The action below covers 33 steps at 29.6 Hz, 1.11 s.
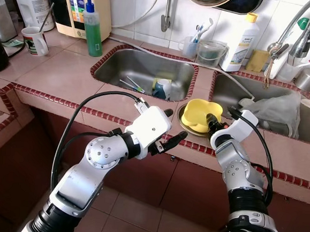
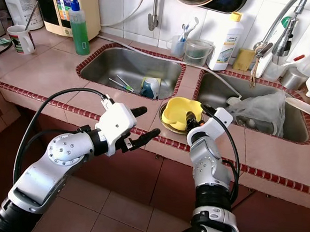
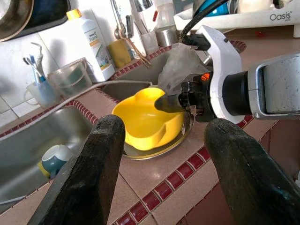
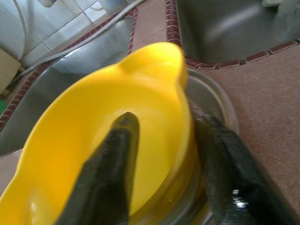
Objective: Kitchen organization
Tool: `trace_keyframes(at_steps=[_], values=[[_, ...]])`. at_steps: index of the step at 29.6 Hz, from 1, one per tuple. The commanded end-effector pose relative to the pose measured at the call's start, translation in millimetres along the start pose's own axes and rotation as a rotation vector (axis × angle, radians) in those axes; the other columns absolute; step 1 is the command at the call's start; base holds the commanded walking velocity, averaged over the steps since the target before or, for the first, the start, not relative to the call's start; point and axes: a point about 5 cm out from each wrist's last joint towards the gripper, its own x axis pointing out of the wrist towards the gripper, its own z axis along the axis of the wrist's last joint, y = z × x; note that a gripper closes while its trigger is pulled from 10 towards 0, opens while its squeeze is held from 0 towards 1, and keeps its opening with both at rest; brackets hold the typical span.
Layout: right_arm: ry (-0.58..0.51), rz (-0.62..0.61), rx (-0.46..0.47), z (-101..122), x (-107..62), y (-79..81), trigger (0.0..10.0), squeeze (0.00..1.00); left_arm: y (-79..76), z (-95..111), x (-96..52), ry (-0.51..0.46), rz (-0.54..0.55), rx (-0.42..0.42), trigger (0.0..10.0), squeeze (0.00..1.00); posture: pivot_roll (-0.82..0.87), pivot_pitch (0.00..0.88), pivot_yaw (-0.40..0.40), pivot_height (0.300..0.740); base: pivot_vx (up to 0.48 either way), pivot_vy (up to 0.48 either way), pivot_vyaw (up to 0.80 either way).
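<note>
Straddling the near rim of yellow bowl point(image 4: 108, 140): right gripper point(image 1: 212, 122), one finger inside, one outside (not clearly clamped). Bowl nested in steel dish point(image 3: 154, 151) on tiled counter point(image 1: 61, 76) between sinks. Left gripper point(image 1: 171, 129) spread wide, hovering short of counter edge.

A green soap bottle point(image 1: 93, 29) and white mug point(image 1: 34, 40) (spoon inside) stand on the counter point(image 1: 56, 76)
</note>
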Motion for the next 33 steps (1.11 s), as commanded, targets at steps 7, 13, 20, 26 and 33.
trace_keyframes(at_steps=[7, 13, 20, 26, 33], values=[[-0.008, -0.035, 0.028, 4, -1.5, -6.8, 0.0, 0.0, 2.5, 7, 0.9, -0.015, 0.0, 0.035, 10.0, 0.0, 0.06, 0.0, -0.031, 0.74, 0.0, 0.0, 0.0], [-0.016, -0.039, 0.029, 7, -0.4, -5.9, 0.0, 0.0, 4.7, 7, 1.1, -0.016, 0.007, 0.037, 10.0, 0.0, 0.06, 0.0, -0.029, 0.74, 0.0, 0.0, 0.0], [-0.014, -0.044, 0.034, 7, 0.4, -5.0, 0.0, 0.0, 7.3, 8, 1.5, -0.017, 0.016, 0.048, 10.0, 0.0, 0.06, 0.0, -0.03, 0.74, 0.0, 0.0, 0.0], [-0.016, -0.046, 0.041, 8, 0.8, -4.4, 0.0, 0.0, 8.2, 8, 1.5, -0.019, 0.018, 0.05, 10.0, 0.0, 0.06, 0.0, -0.03, 0.74, 0.0, 0.0, 0.0], [-0.04, -0.007, 0.042, 12, 0.7, 0.3, 0.0, 0.0, 10.2, 9, 1.6, -0.028, 0.027, 0.033, 10.0, 0.0, 0.06, 0.0, -0.031, 0.74, 0.0, 0.0, 0.0]])
